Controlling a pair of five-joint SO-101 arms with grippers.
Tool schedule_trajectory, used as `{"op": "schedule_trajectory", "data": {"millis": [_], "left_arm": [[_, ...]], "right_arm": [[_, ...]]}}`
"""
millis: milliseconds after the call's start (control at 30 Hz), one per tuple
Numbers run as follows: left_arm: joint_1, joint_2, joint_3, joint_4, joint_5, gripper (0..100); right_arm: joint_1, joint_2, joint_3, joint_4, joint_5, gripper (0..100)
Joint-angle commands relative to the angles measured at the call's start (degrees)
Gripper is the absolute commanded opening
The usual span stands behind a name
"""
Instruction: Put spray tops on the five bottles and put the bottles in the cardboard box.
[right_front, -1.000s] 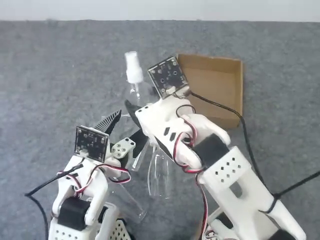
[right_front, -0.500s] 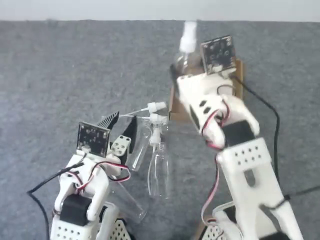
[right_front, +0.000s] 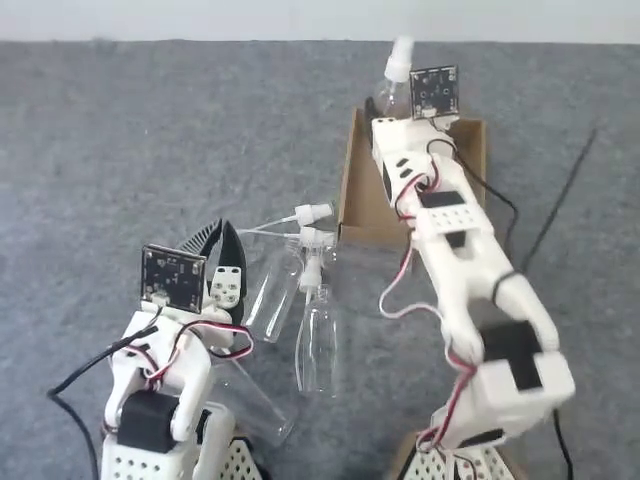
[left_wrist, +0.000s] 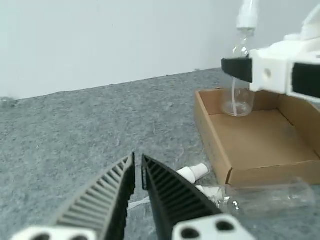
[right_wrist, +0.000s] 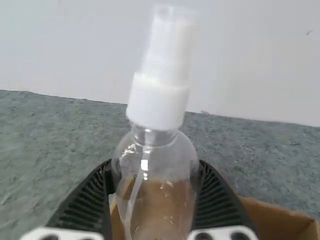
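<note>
In the last second my right end effector (right_wrist: 152, 202) has swung the capped bottle (right_front: 393, 88) off the middle of the counter (right_front: 120, 130) and out over the far left corner of the cardboard box (right_front: 348, 190). It is still clamped around the bottle's body, which stands upright with its spray top (right_wrist: 162, 95) on. I judge this bottle is about to be set down. From the left wrist view its base sits low inside the box, though I cannot tell if it touches the floor. My left end effector (left_wrist: 138, 165) has narrowed to a slit and holds nothing, hanging over the counter near me.

Room is tight only at that corner, where the bottle is close to two walls. The rest of the box floor is open. Two more bottles (right_front: 272, 290) (right_front: 316, 345) lie just off the box's near left corner, with a loose spray top (right_front: 312, 211) beside them, so I'd keep the retreat path high
</note>
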Motion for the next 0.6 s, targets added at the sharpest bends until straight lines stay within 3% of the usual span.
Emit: {"op": "schedule_trajectory", "data": {"millis": [0, 567], "left_arm": [[0.0, -0.1, 0.7, -3.3, -0.1, 1], [0.0, -0.1, 1.0, -3.7, -0.1, 1]], "right_arm": [[0.7, 3.6, -9.0, -2.4, -0.8, 0.6], [-1.1, 15.2, -12.6, -6.6, -0.8, 0.6]]}}
